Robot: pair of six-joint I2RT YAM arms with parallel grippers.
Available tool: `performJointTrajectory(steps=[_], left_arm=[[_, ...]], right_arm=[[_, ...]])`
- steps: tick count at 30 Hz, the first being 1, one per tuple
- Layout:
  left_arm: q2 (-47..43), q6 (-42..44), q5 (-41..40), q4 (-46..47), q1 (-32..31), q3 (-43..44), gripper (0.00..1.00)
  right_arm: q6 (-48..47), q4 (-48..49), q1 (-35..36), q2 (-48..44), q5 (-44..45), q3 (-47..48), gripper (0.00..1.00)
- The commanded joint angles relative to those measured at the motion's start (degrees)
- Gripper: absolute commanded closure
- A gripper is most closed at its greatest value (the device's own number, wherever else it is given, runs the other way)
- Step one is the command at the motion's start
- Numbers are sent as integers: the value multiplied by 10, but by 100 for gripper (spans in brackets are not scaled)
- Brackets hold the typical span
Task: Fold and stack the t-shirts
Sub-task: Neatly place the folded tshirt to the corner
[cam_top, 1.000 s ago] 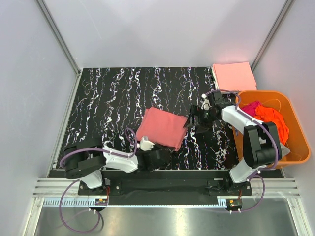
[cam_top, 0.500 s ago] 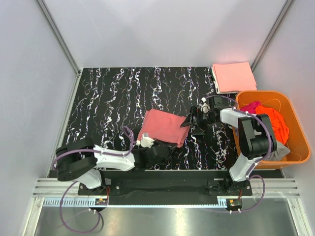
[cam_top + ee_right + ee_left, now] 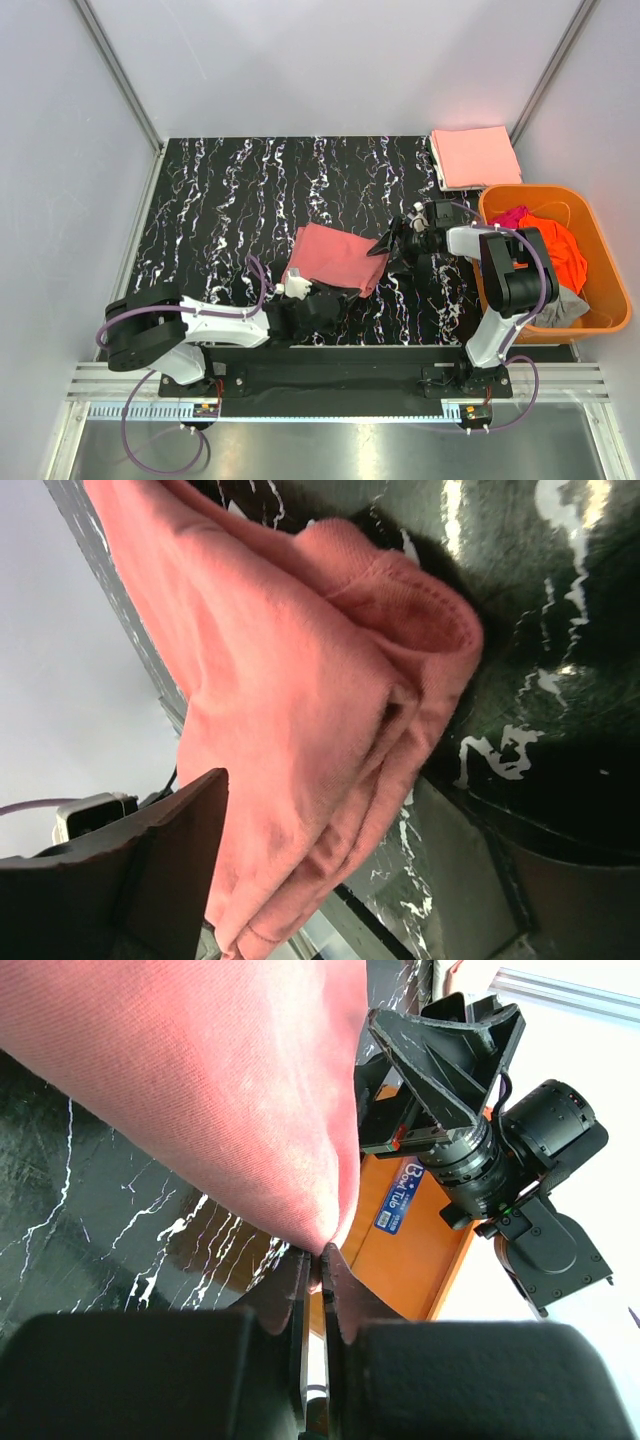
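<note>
A folded salmon-pink t-shirt (image 3: 335, 257) lies on the black marbled table, near the front middle. My left gripper (image 3: 318, 302) is shut on its near edge; the left wrist view shows the jaws (image 3: 324, 1258) pinching a corner of the cloth (image 3: 200, 1080). My right gripper (image 3: 388, 244) is open at the shirt's right edge. In the right wrist view the bunched edge of the shirt (image 3: 300, 680) lies between the spread fingers (image 3: 170, 860). A paler peach-pink folded t-shirt (image 3: 475, 156) lies at the back right. Bright orange (image 3: 555, 245), magenta (image 3: 510, 218) and grey (image 3: 565, 305) t-shirts sit in the basket.
A rigid orange plastic basket (image 3: 605, 300) stands at the right edge of the table, close behind my right arm; its side also shows in the left wrist view (image 3: 400, 1260). White walls enclose the table on three sides.
My right gripper has moved left and down to the salmon shirt's right edge. My left arm has risen slightly with the shirt's near edge in its jaws.
</note>
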Motion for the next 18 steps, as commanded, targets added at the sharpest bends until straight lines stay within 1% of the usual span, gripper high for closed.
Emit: performJointTrajectory(steps=[1, 3, 8, 12, 14, 16, 18], left_arm=[[-26, -51, -3, 8, 2, 9, 94], [-30, -51, -2, 9, 2, 6, 94], [-37, -53, -1, 8, 2, -1, 94], [-37, -54, 5, 6, 2, -1, 94], [-35, -52, 10, 5, 2, -1, 94], [-34, -60, 17, 2, 2, -2, 93], [-30, -70, 32, -5, 2, -2, 90]], right_arm=[[16, 44, -3, 6, 16, -8, 20], [17, 57, -3, 10, 24, -8, 22], [13, 98, -4, 12, 55, -14, 22], [18, 111, -6, 29, 47, -2, 23], [26, 130, -6, 36, 42, -3, 26], [30, 134, -6, 43, 33, -1, 32], [34, 144, -6, 45, 28, -2, 40]])
